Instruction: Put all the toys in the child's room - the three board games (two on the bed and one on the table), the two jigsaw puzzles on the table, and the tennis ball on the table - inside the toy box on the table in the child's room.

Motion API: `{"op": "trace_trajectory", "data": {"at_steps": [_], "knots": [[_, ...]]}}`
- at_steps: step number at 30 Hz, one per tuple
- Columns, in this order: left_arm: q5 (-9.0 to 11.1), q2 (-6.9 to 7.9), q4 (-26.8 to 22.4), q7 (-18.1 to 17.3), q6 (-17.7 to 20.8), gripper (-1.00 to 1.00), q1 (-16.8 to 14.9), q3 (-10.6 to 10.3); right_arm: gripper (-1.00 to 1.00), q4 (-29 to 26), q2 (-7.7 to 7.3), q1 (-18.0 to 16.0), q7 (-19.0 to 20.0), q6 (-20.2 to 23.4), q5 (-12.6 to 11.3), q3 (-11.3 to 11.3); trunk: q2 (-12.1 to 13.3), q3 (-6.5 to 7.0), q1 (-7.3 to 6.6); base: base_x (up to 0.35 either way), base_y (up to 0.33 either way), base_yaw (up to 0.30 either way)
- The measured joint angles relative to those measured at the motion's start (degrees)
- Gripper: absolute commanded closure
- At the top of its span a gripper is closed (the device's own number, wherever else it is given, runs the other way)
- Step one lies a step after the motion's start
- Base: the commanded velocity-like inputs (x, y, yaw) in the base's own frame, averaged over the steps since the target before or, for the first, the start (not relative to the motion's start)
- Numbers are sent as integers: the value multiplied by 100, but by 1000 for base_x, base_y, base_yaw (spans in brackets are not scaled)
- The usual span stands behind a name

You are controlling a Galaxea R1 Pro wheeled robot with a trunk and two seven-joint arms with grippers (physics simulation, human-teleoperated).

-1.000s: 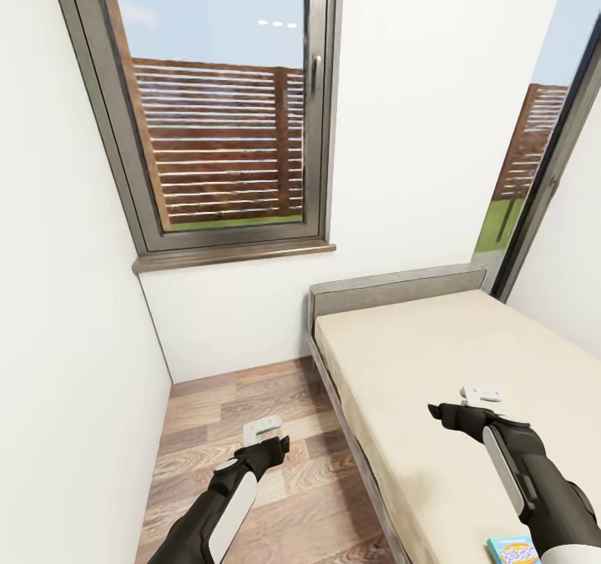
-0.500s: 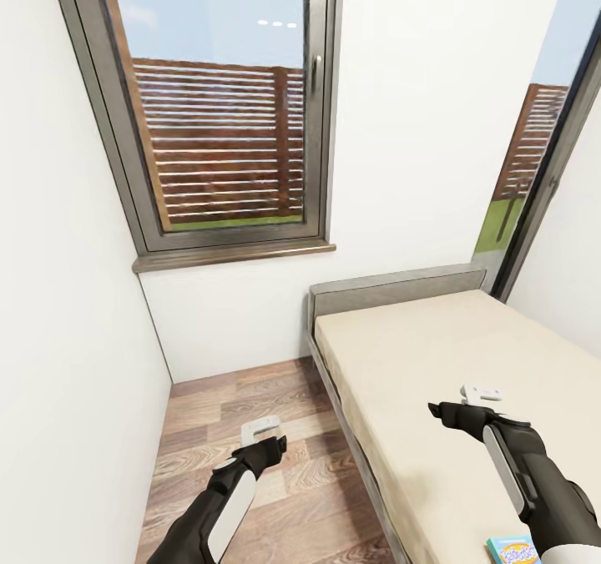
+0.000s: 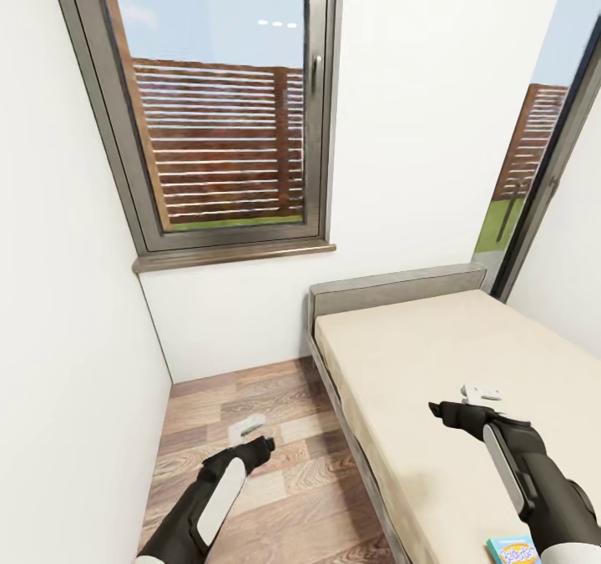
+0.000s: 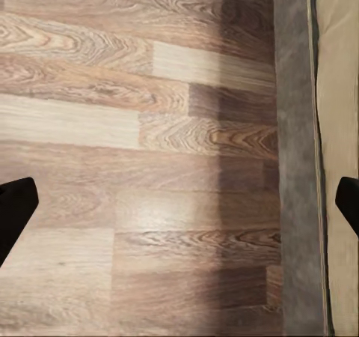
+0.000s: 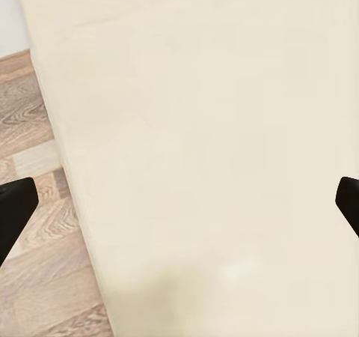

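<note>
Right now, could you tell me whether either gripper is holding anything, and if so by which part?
Nothing is held. The left gripper hangs open over the wooden floor, and the right gripper is open above the bed, with nothing between the fingers.

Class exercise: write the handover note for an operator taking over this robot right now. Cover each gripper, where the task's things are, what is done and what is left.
Left gripper: open, empty, over the wooden floor beside the bed.
Right gripper: open, empty, above the bed.
One blue board game lies on the mattress close to the right arm, partly cut off by the head view's edge.
Done: nothing picked up as far as these views show.
Left: grasp that game, find the other toys and the toy box.
</note>
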Motion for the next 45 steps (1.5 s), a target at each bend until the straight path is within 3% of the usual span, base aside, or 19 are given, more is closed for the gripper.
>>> {"op": "trace_trajectory", "data": {"at_steps": [5, 7, 8, 9, 10, 13, 21, 25, 30, 40, 45], "knots": [[300, 17, -186, 180, 161, -100, -1, 45, -100, 185, -33, -78, -20, 47, -5, -32, 0, 0, 0, 0, 0, -6], [374, 26, -353, 429, 256, -100, -1, 12, -100, 414, -112, -225, -19, 197, -12, -183, 0, 0, 0, 0, 0, -2], [468, 43, -649, 1037, 455, -100, 22, -132, -100, 1375, -297, -820, 2, 973, -55, -1089, 1, 1, 2, 0, 0, 0], [514, 44, -689, 1080, 478, -100, 32, -146, -100, 1736, -420, -1013, 6, 1124, -48, -1336, 0, 0, 0, 0, 0, 0], [515, 44, -689, 1081, 479, -100, 32, -147, -100, 1748, -421, -1019, 5, 1129, -72, -1343, 0, 0, 0, 0, 0, 0], [636, 47, -760, 1083, 518, -100, 50, -181, -100, 2581, -506, -1488, -7, 1368, -55, -1625, 0, 0, 0, 0, 0, 0], [772, 39, -810, 1059, 565, -100, 62, -209, -100, 3266, -576, -1916, -21, 1535, 83, -1756, 0, 0, 0, 0, 0, 0], [848, 38, -816, 1058, 579, -100, 62, -214, -100, 3359, -622, -1997, -19, 1565, 135, -1776, 0, 0, 0, 0, 0, 0], [1021, 42, -804, 1038, 603, -100, 62, -242, -100, 3280, -732, -2073, -4, 1609, 198, -1787, -199, -89, 109, 0, 0, 0], [1106, 44, -805, 987, 624, -100, 62, -252, -100, 3178, -792, -2016, 5, 1605, 199, -1836, -600, -269, 329, 0, 0, 0], [1133, 45, -832, 980, 628, -100, 62, -260, -100, 3028, -795, -1781, 13, 1625, 181, -1842, -801, -359, 439, 0, 0, 0]]}}
